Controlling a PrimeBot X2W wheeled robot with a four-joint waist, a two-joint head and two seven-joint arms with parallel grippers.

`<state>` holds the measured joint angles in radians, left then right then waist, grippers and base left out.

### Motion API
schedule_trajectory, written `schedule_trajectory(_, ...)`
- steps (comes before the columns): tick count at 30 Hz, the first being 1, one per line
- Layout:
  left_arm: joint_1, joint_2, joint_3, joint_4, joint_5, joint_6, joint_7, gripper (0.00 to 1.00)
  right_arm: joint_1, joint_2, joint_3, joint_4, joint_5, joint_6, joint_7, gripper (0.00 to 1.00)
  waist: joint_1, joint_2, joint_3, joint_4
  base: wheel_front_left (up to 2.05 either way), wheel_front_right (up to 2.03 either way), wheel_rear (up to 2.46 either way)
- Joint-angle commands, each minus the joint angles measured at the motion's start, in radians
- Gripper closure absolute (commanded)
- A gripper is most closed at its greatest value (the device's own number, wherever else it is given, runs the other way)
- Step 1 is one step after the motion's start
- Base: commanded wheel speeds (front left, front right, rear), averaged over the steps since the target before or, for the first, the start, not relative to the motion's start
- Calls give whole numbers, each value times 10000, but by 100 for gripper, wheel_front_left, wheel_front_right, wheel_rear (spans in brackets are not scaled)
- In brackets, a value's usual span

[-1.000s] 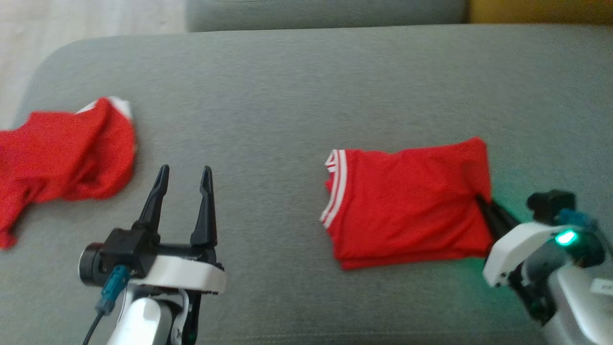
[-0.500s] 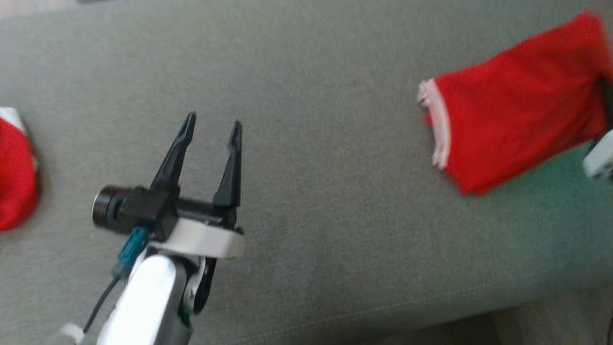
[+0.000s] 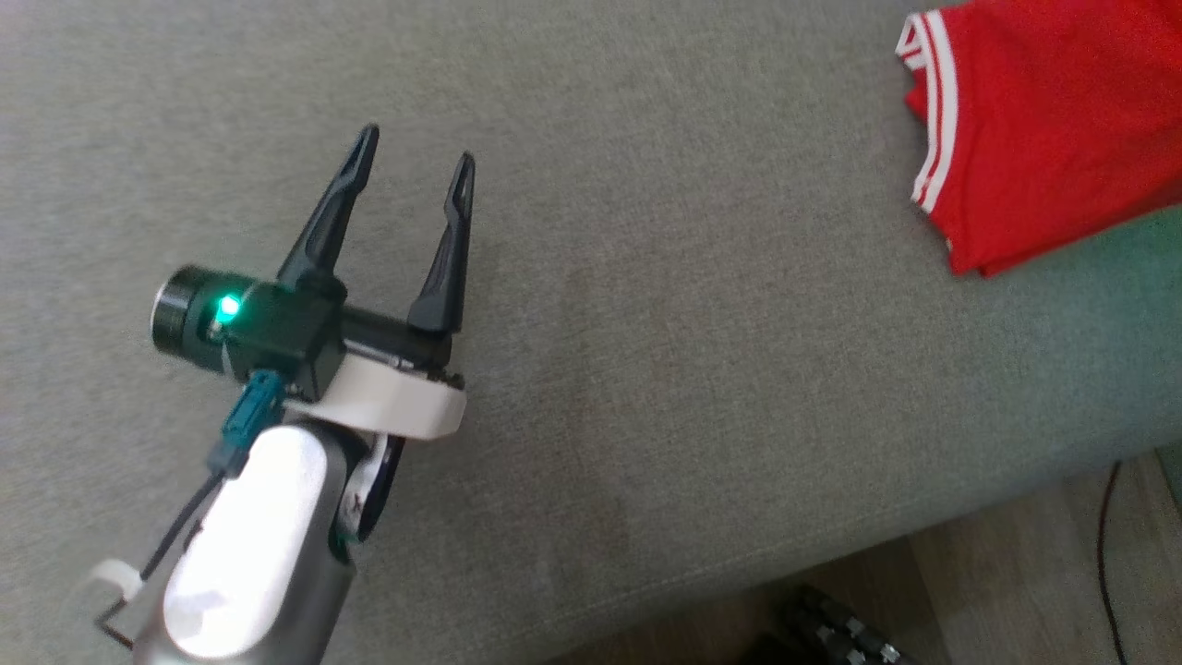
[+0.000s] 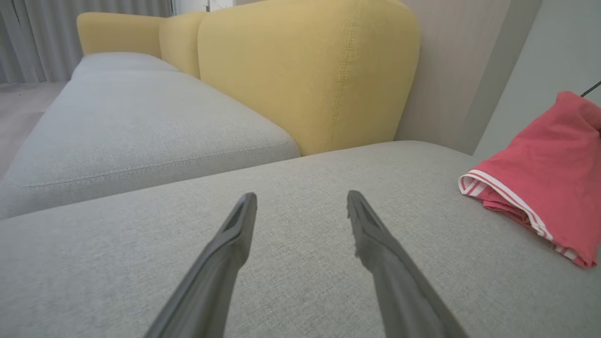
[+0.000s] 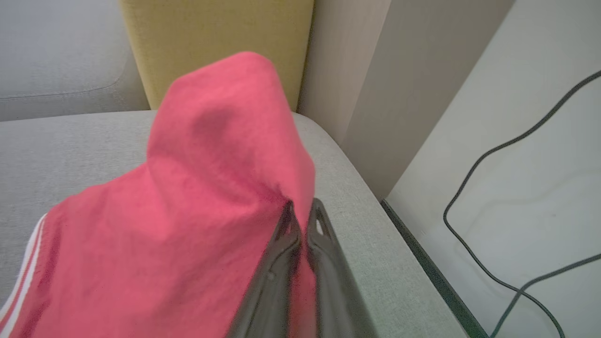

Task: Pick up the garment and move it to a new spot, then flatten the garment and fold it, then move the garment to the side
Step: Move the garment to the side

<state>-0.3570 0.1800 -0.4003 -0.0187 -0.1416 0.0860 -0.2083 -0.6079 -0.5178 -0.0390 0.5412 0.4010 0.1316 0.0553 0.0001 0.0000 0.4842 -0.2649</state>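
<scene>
One red garment (image 3: 1043, 120) with white-striped trim sits at the upper right of the head view, on the grey sofa cushion (image 3: 693, 323), partly cut off by the picture's edge. It is folded into a compact stack, with the striped edge turned toward the middle of the cushion.

The right gripper (image 5: 303, 204) has its two dark fingers (image 5: 281, 263) pressed together on a fold of the garment (image 5: 202, 211). The fabric is pinched between them and rises in a peak above the tips. In the left wrist view the garment (image 4: 549, 164) slopes upward at its far side, while its trimmed end rests on the cushion (image 4: 141, 263).

The left gripper (image 3: 418, 144) hangs over bare cushion, well apart from the garment. Its two fingers are spread wide and hold nothing, and one green light (image 3: 226, 305) glows on its wrist housing. Its own view shows the same gripper (image 4: 301, 194) pointing toward a yellow backrest (image 4: 305, 70), with a second grey seat cushion (image 4: 131, 122) beyond.

Beside the cushion's end, a dark cable (image 5: 474, 169) curls in front of the pale wall.
</scene>
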Motion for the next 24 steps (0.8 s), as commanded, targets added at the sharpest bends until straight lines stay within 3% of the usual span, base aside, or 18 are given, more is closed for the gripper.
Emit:
schedule_trajectory(1,-332,145,270,-397,110,-41,41,0,-259,-283,-34,-209,42,-9,-121,100,-1,0,302,-209,0,0,0)
schedule_trajectory(6,-749,272,165,-561,266,-128,274,0,-859,43,38,317,-79,-9,-565,100,-1,0,836,-327,0,0,0)
schedule_trajectory(7,-806,298,147,-577,289,-143,314,0,-986,141,78,466,-124,-9,-666,80,-1,0,914,-343,0,0,0)
schedule_trajectory(8,-851,320,127,-592,310,-154,358,0,-1114,244,137,629,-155,-9,-761,67,-1,0,994,-358,0,0,0)
schedule_trajectory(10,-922,348,84,-611,341,-169,420,0,-1348,443,267,1028,-204,-9,-934,55,-1,0,1112,-357,0,0,0)
schedule_trajectory(11,-941,350,58,-613,353,-170,433,0,-1439,546,313,1244,-202,-9,-1001,16,-1,0,1143,-345,0,0,0)
schedule_trajectory(12,-956,349,32,-611,360,-171,446,0,-1521,626,346,1451,-212,-9,-1096,0,-1,0,1169,-328,0,0,0)
schedule_trajectory(19,-968,358,6,-464,259,-164,330,0,-1691,705,54,2780,-215,-9,-1626,0,-1,0,1025,-121,0,0,0)
schedule_trajectory(24,-627,314,111,-243,82,13,111,0,-1340,749,-85,2613,-216,-9,-2205,0,-1,0,412,-43,0,0,0)
